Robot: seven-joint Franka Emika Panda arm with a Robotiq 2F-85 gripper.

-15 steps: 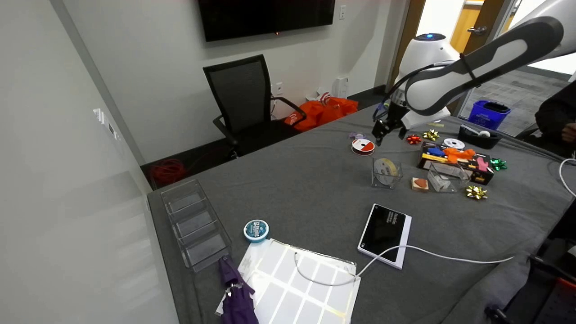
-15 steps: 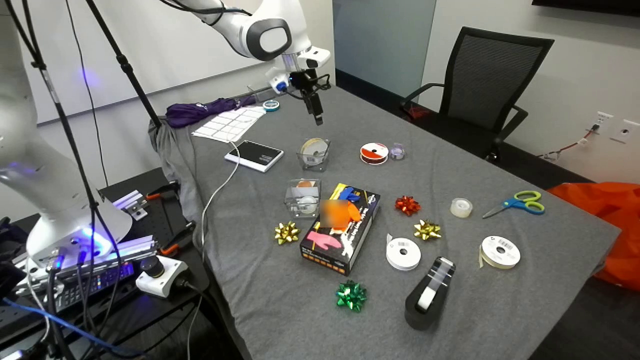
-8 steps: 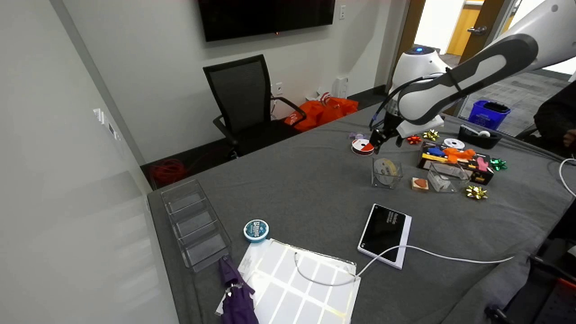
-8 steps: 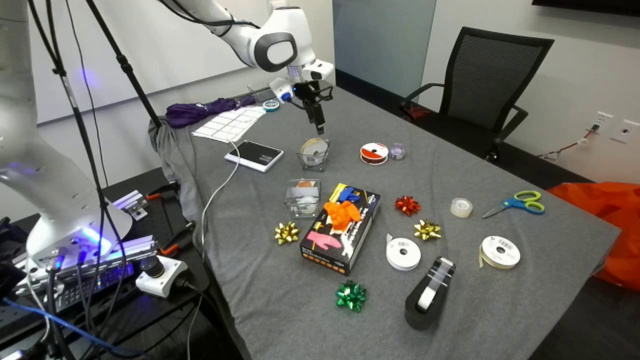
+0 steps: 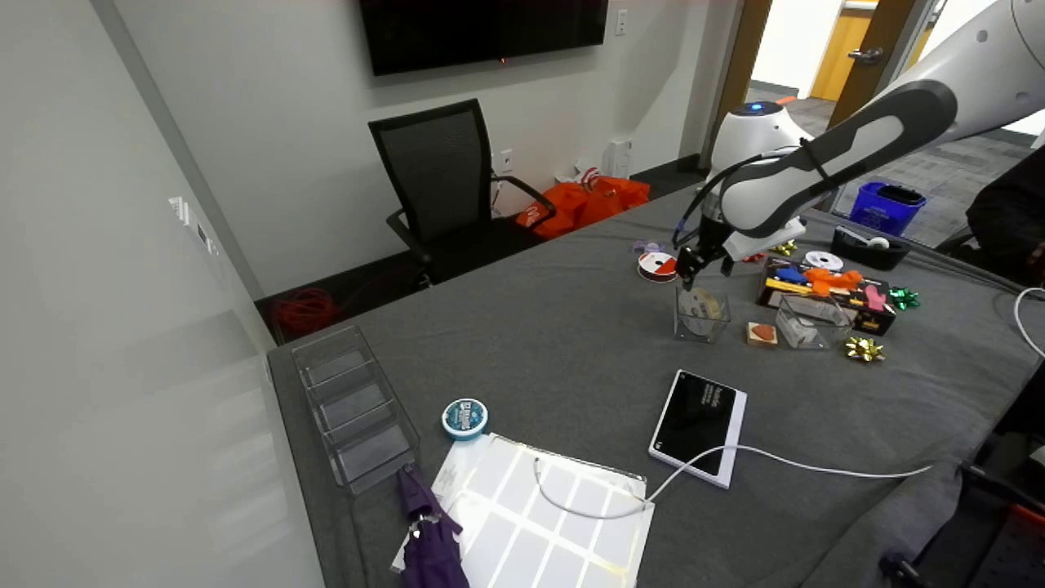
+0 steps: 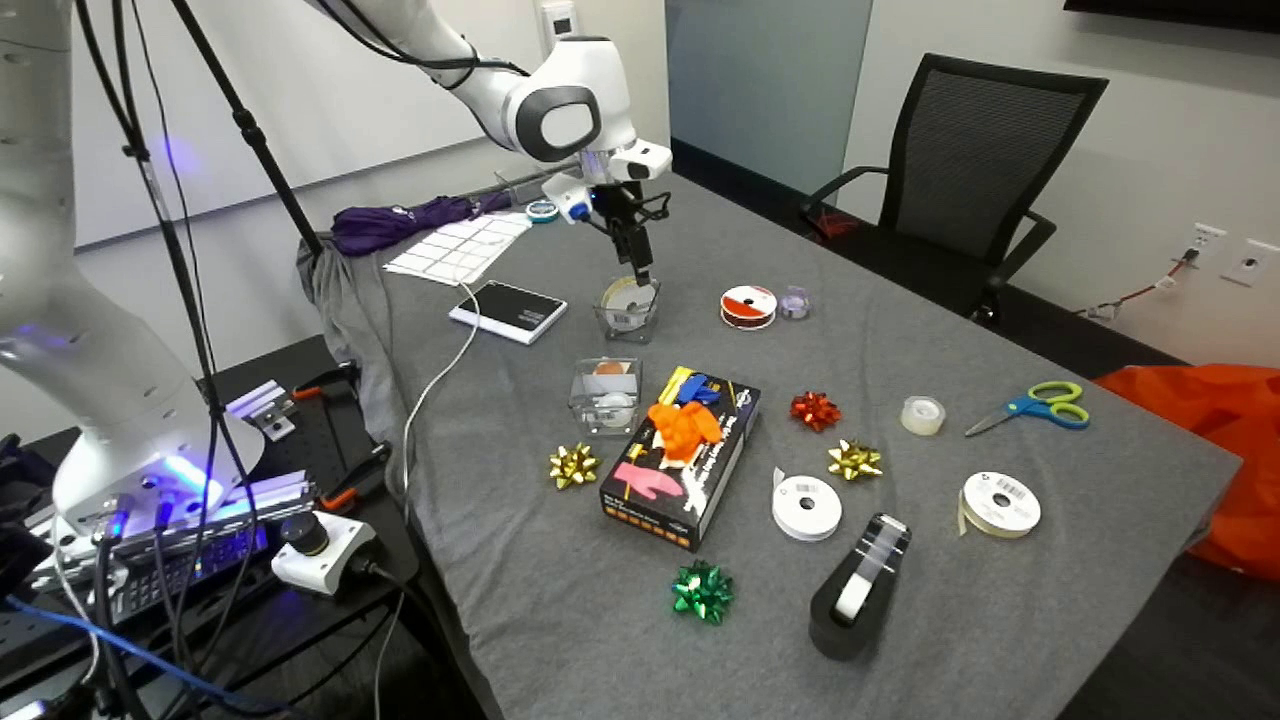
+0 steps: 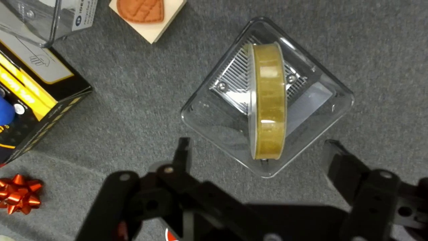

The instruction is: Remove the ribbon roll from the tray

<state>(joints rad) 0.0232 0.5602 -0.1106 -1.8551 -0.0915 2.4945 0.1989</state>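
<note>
I have the gripper (image 7: pixel 258 144) spread wide across the lower half of my wrist view. Above and right of centre, the gold ribbon roll (image 7: pixel 270 100) stands on edge inside the clear tray (image 7: pixel 212 118); a red bow (image 7: pixel 20 194) sits at the far lower left.

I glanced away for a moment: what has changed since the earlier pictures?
The robot's hand, open, has come down toward the yellow ribbon roll in the clear tray. Nothing was grabbed or let go. The roll, tray and red-and-white spool stayed put.
</note>
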